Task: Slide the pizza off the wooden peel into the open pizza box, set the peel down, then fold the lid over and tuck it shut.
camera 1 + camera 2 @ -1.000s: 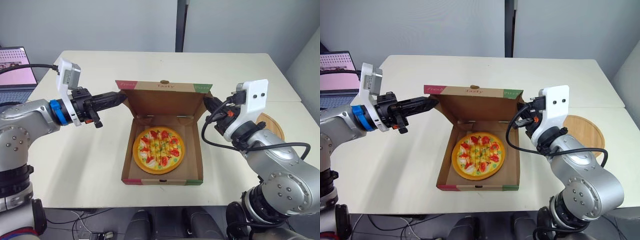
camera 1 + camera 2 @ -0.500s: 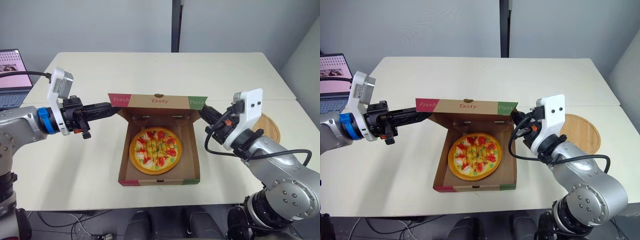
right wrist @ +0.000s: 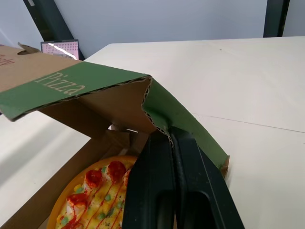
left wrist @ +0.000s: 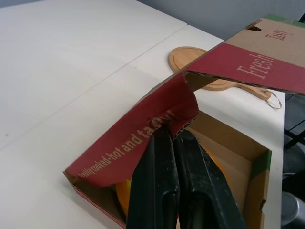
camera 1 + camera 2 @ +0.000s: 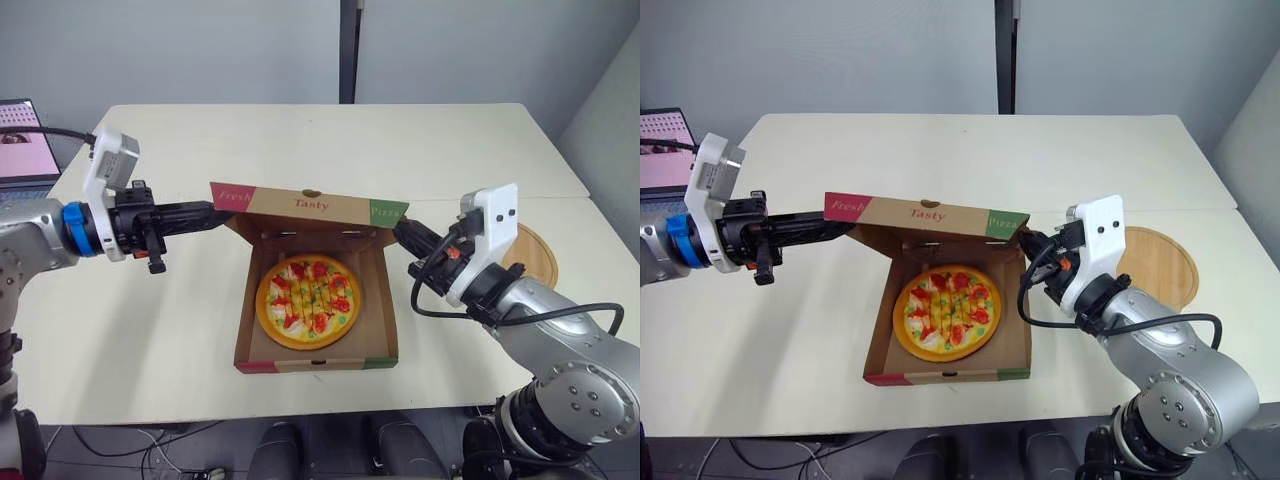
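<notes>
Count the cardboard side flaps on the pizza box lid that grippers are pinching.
2. The red cardboard side flap is pinched in the left gripper; the green cardboard side flap is pinched in the right gripper, at opposite ends of the brown cardboard lid.

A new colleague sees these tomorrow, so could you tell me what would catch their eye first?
The bright pizza in the pizza box at the middle of the table stands out first. Over it the lid hangs half folded, the left end effector pinching its red side flap and the right end effector its green side flap. The wooden peel lies on the table to the robot's right.
</notes>
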